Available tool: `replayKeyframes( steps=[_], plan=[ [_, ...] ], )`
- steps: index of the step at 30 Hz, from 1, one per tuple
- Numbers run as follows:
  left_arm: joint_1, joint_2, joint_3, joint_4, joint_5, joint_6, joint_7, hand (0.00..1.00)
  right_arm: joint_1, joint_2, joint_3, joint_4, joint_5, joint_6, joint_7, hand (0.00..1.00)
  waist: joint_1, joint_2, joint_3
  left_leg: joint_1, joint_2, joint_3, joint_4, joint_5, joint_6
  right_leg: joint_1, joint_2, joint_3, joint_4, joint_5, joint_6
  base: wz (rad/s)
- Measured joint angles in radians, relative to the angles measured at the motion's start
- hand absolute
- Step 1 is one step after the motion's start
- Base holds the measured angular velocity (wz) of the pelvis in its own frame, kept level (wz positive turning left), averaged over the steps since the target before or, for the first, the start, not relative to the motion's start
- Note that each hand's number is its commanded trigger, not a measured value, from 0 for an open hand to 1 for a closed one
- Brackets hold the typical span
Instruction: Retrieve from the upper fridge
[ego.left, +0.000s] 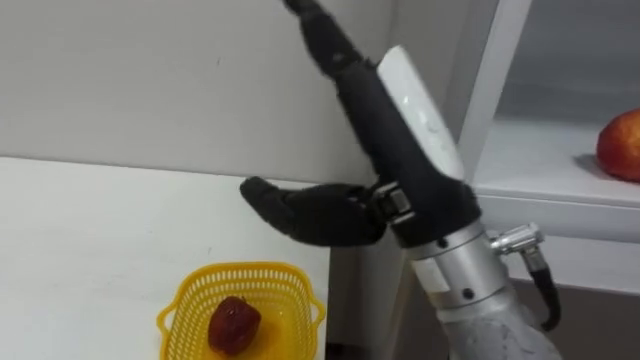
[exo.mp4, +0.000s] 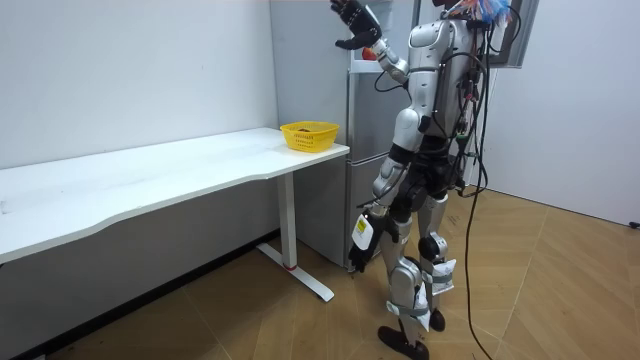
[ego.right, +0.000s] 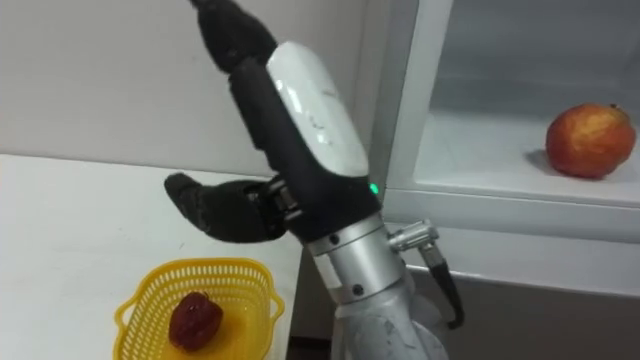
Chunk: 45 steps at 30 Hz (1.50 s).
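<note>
We see the robot standing before the fridge (exo.mp4: 372, 150), at the end of the white bench (ego.left: 90, 250), facing the open upper compartment. Its right hand (ego.left: 412, 135) is raised high in front of the wall (ego.left: 150, 80), just left of the compartment's white frame, with the back of the hand turned toward the head camera. The fingers are stretched straight upward and the thumb sticks out sideways toward the robot's left. The hand is spread apart and holds nothing. The left hand (exo.mp4: 368, 222) hangs by the thigh in the room view, and we cannot tell how its fingers are set.

The red-and-yellow fruit (ego.right: 590, 140) lies on the white shelf (ego.right: 480, 165) inside the upper compartment, toward the right side of the shelf and well apart from the raised hand. It is roundish, a little broader than tall, so what long axis it has runs roughly level, across the shelf from left to right. We cannot make out a stalk end, so we cannot say which way it points.

Below the right hand, a yellow basket (ego.left: 195, 290) stands on the bench at the corner nearest the fridge. A dark red piece (ego.left: 233, 325), fruit-like in shape, lies in the basket near its middle.
</note>
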Motion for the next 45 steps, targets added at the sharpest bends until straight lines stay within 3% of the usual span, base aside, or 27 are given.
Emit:
replayKeyframes(
  steps=[3,5,8,16,23,28,33,39,45],
  plan=[
    [0.001,0.0,0.0,-0.002,0.0,0.0,0.0,0.0,0.026,0.0,-0.036,-0.032,0.0,-0.005,-0.029,0.0,-0.025,0.009,0.0007,0.013,0.0,0.007,-0.008,0.0,0.0,0.006,0.002,0.008,0.0,0.0,0.0,-0.08],
    [0.001,-0.002,0.0,-0.003,0.0,0.0,0.001,0.0,0.037,-0.001,-0.064,-0.051,-0.001,-0.004,-0.049,0.0,-0.029,0.013,-0.0058,0.02,0.001,0.022,-0.012,0.0,0.0,0.004,0.004,0.023,0.0,0.0,0.0,-0.2],
    [0.005,-0.01,0.004,-0.002,0.001,-0.008,0.002,0.0,0.039,-0.002,-0.145,-0.068,-0.005,-0.028,-0.109,0.0,-0.052,0.024,-0.0083,0.031,0.0,0.033,-0.013,0.0,0.0,0.005,0.007,0.046,0.002,0.0,0.0,-0.1],
    [0.061,-0.01,0.005,0.008,-0.001,-0.032,0.024,0.0,0.087,-0.012,-0.284,-0.117,0.0,-0.059,-0.249,0.0,-0.103,0.017,-0.0154,0.044,0.004,0.043,-0.011,0.0,0.0,0.013,0.008,0.043,0.0,0.0,0.0,-0.03],
    [0.099,-0.013,0.03,0.007,0.0,-0.033,0.024,0.0,0.102,-0.054,-0.4,-0.117,0.006,-0.083,-0.321,0.0,-0.112,0.002,-0.0206,0.048,0.005,0.051,-0.014,-0.001,0.0,0.012,0.008,0.035,0.017,0.0,0.0,-0.01],
    [0.114,-0.013,0.071,0.002,0.001,-0.032,0.019,0.0,0.122,-0.063,-0.439,-0.116,0.005,-0.103,-0.348,0.0,-0.12,-0.009,-0.0199,0.047,0.007,0.051,-0.016,-0.002,0.001,0.013,0.007,0.017,0.019,0.002,-0.004,0.0],
    [0.116,-0.012,0.099,-0.008,0.002,-0.032,0.018,0.0,0.124,-0.096,-0.472,-0.052,0.051,-0.113,-0.35,0.0,-0.12,-0.025,-0.0119,0.047,0.008,0.051,-0.01,-0.002,0.001,0.014,0.008,0.016,0.018,0.003,-0.006,0.0],
    [0.117,-0.008,0.1,-0.021,0.002,-0.031,-0.004,0.0,0.124,-0.131,-0.48,0.069,0.092,-0.107,-0.351,0.0,-0.126,-0.038,-0.0122,0.046,0.007,0.048,-0.011,-0.002,0.001,0.012,0.008,0.016,0.016,0.003,-0.005,0.0],
    [0.121,-0.004,0.1,-0.044,0.001,-0.03,-0.022,0.0,0.124,-0.137,-0.477,0.109,0.135,-0.069,-0.334,0.0,-0.124,-0.035,-0.0065,0.035,0.008,0.037,-0.012,-0.002,0.0,0.006,0.009,0.012,0.013,0.003,-0.005,0.04]
  ],
)
